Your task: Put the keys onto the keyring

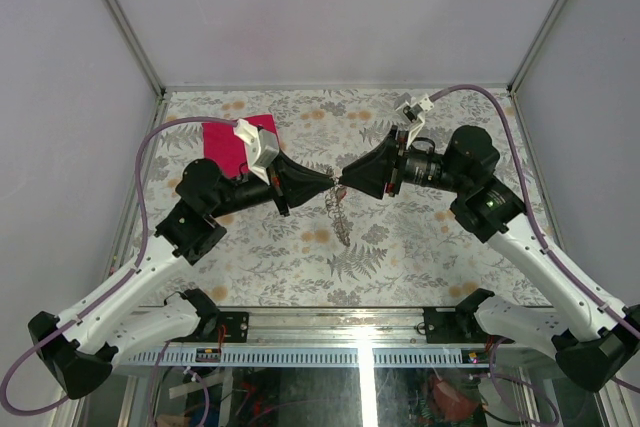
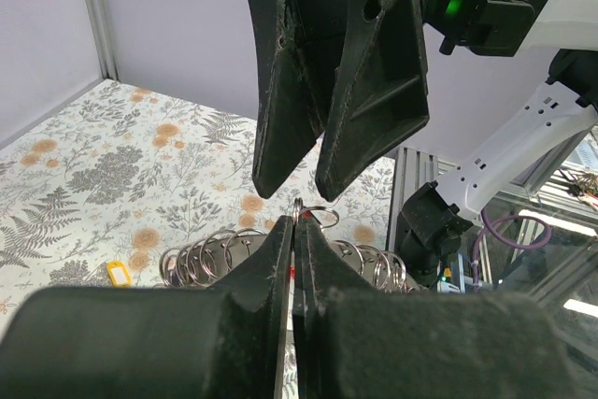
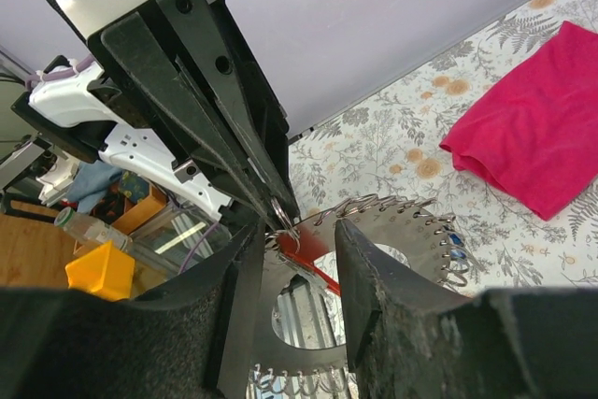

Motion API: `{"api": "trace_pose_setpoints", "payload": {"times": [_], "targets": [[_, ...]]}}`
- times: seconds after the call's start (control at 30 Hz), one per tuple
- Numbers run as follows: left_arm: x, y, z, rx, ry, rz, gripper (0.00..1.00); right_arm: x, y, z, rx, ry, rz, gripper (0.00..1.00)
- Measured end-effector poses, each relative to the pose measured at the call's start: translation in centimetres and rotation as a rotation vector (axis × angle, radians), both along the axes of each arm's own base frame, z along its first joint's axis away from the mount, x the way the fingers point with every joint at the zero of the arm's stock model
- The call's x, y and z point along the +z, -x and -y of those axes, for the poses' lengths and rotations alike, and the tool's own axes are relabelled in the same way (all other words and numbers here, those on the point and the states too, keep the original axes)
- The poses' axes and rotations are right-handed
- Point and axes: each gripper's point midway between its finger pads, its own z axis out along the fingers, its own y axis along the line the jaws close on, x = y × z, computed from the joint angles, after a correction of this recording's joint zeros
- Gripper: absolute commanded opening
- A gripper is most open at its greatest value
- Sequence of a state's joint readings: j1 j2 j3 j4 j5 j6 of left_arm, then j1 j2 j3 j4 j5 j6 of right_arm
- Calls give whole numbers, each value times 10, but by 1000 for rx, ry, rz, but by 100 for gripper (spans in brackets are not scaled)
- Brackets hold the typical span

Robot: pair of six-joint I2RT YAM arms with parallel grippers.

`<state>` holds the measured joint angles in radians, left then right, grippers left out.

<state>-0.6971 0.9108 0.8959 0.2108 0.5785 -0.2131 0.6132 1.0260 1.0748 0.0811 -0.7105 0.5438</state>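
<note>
My left gripper (image 1: 329, 184) is shut on a small silvery keyring (image 2: 318, 209), which sticks up from its tips (image 2: 297, 223). In the right wrist view the keyring (image 3: 281, 212) sits at those tips, with a red-headed key (image 3: 315, 266) hanging from it. My right gripper (image 1: 346, 185) is tip to tip with the left one. It is open (image 3: 299, 229), its fingers on either side of the ring and red key, and I see no contact. A yellow thing shows at the left in the left wrist view.
A round metal disc (image 3: 397, 231) edged with several wire rings hangs under the grippers (image 1: 339, 215); one ring carries a blue piece (image 3: 455, 241). A pink-red cloth (image 1: 228, 143) lies at the back left. The floral table (image 1: 450, 257) is walled by a frame.
</note>
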Motion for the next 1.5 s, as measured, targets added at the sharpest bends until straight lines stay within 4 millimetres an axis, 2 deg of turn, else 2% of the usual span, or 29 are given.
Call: {"api": "trace_pose_setpoints", "payload": {"times": [0.33,0.57,0.7,1.2,1.37,1.5], "targets": [[-2,-1,1,-1,-5,-6,0,-13,3,-5,24,19,-30,34],[-2,-1,1,-1,-5,-5,0,-15,6,-7,33,23,-32,25],[-2,-1,1,0,-5,-6,0,-18,7,-8,40,28,-34,24],[-4,-1,1,-7,-9,-8,0,-34,6,-10,34,85,6,42],[-3,0,1,-9,-8,-6,0,-29,5,-4,1,91,77,45],[-3,0,1,-9,-7,-4,0,-21,9,8,-50,73,164,47]]}}
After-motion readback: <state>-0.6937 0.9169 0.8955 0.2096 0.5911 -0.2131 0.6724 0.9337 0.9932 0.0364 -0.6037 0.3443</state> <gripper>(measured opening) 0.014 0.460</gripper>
